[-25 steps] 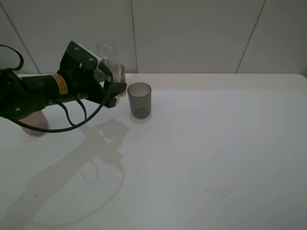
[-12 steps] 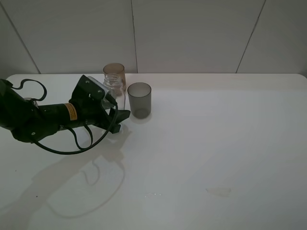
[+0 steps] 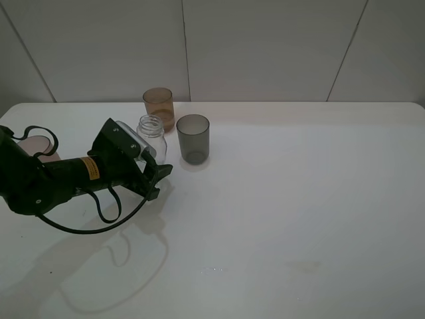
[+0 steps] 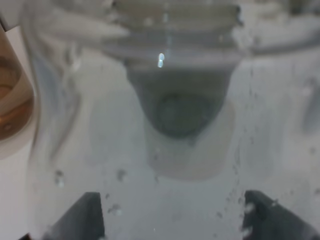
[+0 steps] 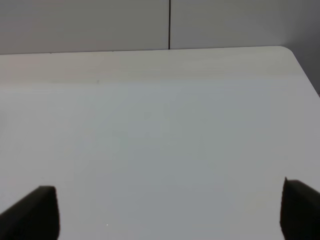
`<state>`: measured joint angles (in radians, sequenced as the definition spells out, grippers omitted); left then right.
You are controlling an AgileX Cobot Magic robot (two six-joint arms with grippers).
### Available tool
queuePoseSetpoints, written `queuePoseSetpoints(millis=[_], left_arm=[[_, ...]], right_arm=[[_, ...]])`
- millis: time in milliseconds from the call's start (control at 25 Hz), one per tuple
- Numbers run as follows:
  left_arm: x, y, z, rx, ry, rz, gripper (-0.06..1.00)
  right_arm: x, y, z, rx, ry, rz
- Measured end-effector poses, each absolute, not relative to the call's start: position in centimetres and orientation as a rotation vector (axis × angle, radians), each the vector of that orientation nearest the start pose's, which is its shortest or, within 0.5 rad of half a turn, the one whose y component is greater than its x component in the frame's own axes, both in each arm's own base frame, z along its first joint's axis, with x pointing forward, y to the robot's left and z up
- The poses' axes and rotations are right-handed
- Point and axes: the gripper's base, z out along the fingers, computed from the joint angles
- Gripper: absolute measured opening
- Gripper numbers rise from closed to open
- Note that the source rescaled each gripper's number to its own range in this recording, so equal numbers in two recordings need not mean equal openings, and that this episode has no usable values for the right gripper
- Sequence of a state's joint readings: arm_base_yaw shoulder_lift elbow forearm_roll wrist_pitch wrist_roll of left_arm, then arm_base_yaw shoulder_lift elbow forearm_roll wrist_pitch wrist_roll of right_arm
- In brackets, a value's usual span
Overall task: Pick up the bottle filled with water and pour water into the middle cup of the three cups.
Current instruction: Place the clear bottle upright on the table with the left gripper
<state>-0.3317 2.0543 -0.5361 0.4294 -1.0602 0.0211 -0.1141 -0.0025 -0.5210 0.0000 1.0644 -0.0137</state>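
The clear bottle [image 3: 151,135] stands upright on the table, in front of the amber middle cup [image 3: 159,106] and left of the dark grey cup [image 3: 192,138]. The pinkish-brown cup [image 3: 36,147] is at the far left, partly hidden by my left arm. My left gripper [image 3: 157,161] is shut on the bottle, one finger on each side of its lower body. In the left wrist view the bottle [image 4: 165,65] fills the frame, droplets on its wall, with the amber cup [image 4: 10,100] at the edge. My right gripper [image 5: 165,215] is open and empty.
The white table [image 3: 299,199] runs to a tiled wall at the back. A faint wet mark [image 3: 307,266] lies front right. The right wrist view shows the table's far corner [image 5: 287,50]. The right arm is outside the exterior view.
My left gripper brought the bottle down from its raised place by the amber cup and toward the table's front. The bottle now rests on the table.
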Motion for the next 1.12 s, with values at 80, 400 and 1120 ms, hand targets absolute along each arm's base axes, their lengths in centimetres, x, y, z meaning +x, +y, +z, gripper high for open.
queuePoseSetpoints(millis=[80, 400, 1120], left_arm=[[27.2, -12.9, 7.6, 0.786, 1.817, -0.427, 0.01], [27.3, -12.9, 7.6, 0.779, 1.812, -0.426, 0.93], [26.9, -12.0, 17.5, 0.734, 1.642, -0.302, 0.97]], right_arm=[[-0.8, 0.1, 28.3, 0.102, 2.023, -0.081], [-0.8, 0.1, 28.3, 0.102, 2.023, -0.081], [-0.8, 0.1, 28.3, 0.102, 2.023, -0.081]])
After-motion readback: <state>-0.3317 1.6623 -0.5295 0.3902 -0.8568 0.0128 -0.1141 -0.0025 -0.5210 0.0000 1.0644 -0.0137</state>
